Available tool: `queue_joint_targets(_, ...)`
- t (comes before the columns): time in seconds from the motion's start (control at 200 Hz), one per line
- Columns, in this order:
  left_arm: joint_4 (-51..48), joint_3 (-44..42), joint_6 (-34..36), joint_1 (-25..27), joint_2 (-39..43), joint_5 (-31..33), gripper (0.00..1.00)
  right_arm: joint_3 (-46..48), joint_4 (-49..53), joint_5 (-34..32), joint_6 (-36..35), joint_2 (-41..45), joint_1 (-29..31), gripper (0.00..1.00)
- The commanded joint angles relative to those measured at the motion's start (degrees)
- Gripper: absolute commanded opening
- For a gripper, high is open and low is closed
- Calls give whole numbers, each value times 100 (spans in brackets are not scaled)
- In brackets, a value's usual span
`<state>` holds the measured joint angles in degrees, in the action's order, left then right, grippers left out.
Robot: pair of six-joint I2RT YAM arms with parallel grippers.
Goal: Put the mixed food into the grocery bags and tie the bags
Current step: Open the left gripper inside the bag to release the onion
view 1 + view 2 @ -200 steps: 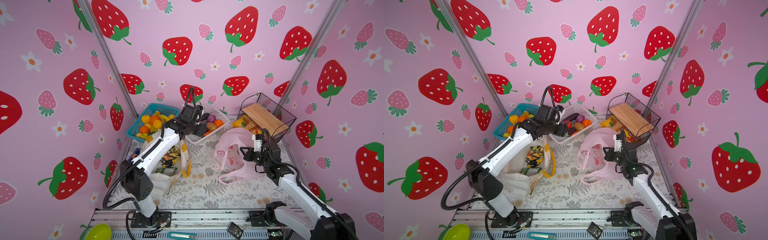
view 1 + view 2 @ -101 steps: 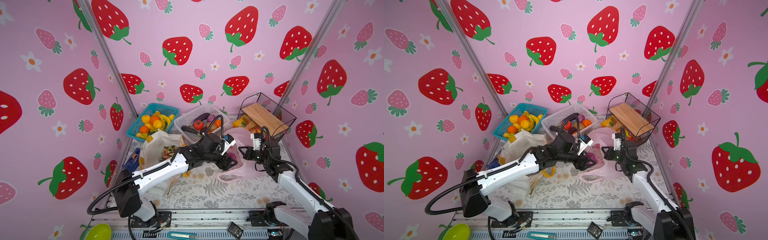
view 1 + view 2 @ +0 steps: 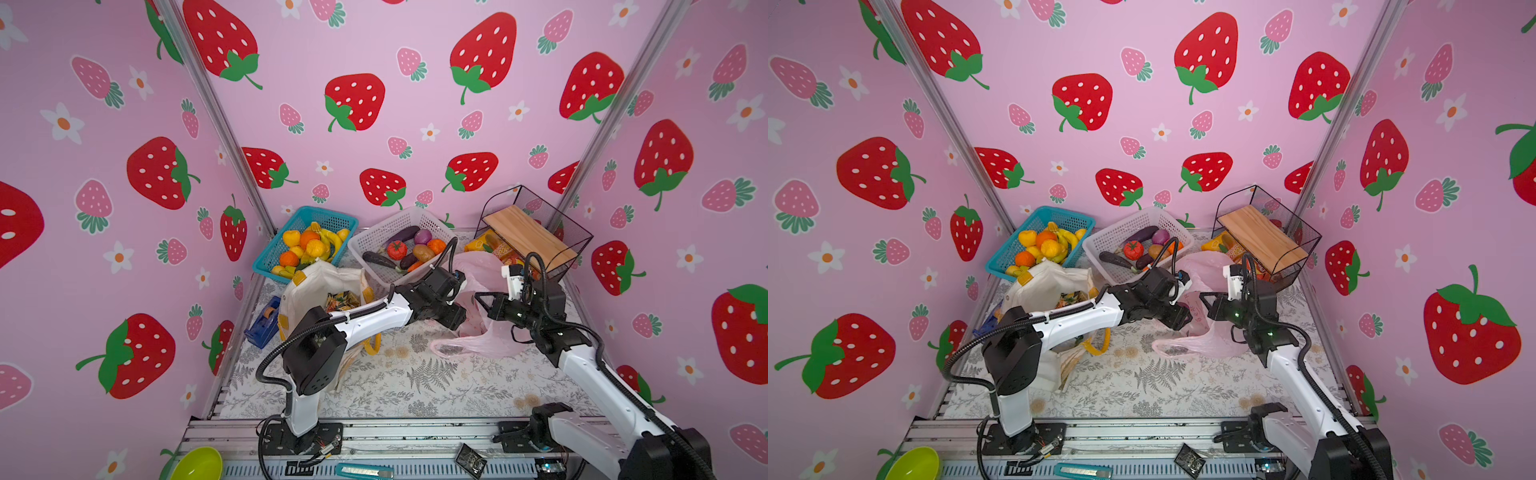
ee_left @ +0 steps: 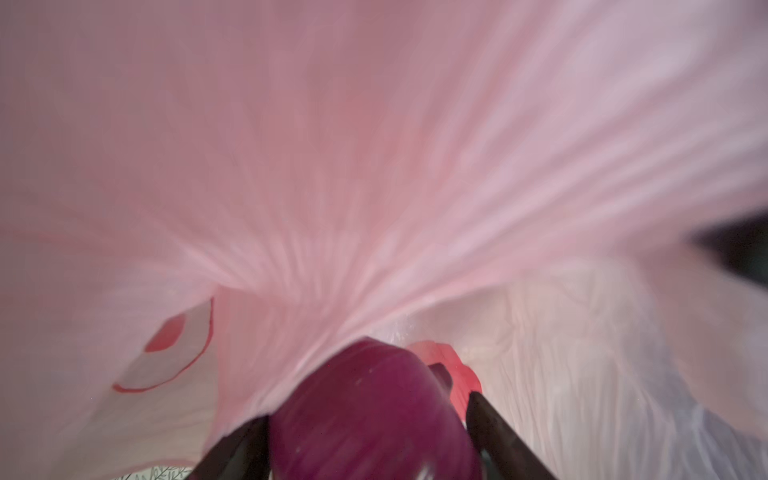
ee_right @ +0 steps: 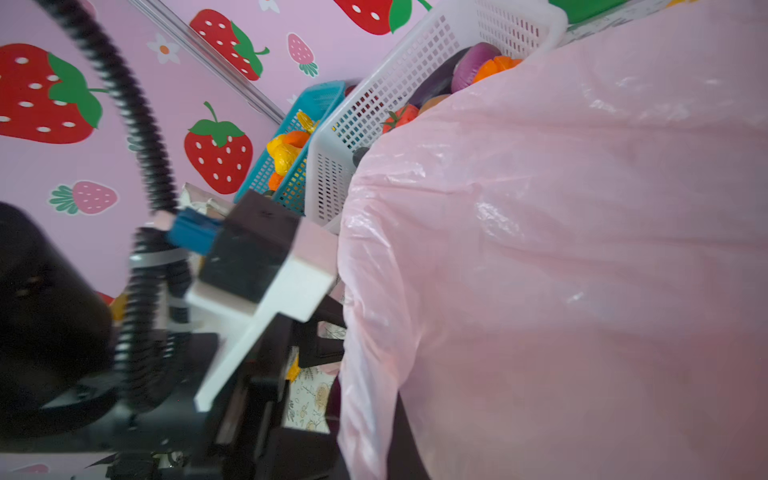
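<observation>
The left arm point(image 3: 374, 318) and right arm point(image 3: 602, 386) share white link shells between boxy black joint housings, each trailed by a ribbed black cable hose point(image 5: 141, 137), with a blue connector point(image 5: 193, 235) by the white camera bracket point(image 5: 270, 299), green lights point(image 3: 1235, 314) on the right, and black fingers point(image 4: 498, 432) on the left gripper point(image 4: 365, 440).

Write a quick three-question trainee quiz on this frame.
1. True or false: the left hand grips an onion.
2. The right hand is shut on: A) tote B) pink bag C) wire basket.
3. Which basket holds the tomato?
Key: 1 true; 2 B; 3 the white basket.
</observation>
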<state>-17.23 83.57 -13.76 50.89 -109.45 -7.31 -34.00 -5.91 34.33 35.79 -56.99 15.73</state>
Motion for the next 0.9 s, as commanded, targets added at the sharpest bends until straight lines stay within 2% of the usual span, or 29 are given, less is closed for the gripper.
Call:
queue_joint_targets(0.0,514,128,-528,24,-100,343,38,307,-919,448,873,145,-34,0)
queue_joint_targets(0.09,1029,-4,-947,25,-167,285,40,542,-1412,463,1384,205,-10,0)
queue_joint_targets(0.21,1505,33,-1402,18,-339,131,47,655,-1593,408,1585,241,14,0)
queue_joint_targets(0.335,1747,153,-1687,19,-511,7,60,721,-1750,376,1767,275,11,0)
queue_joint_targets(0.46,1745,178,-1612,5,-479,-15,72,697,-1717,301,1751,295,17,0)
queue_joint_targets(0.575,1697,101,-1492,-9,-357,-19,78,675,-1694,246,1711,262,-3,0)
queue_joint_targets(0.6,1689,65,-1471,-13,-322,-193,79,675,-1692,243,1703,244,-12,0)
queue_joint_targets(0.895,1732,-477,-1288,-154,301,-565,82,629,-1562,148,1532,198,-118,0)
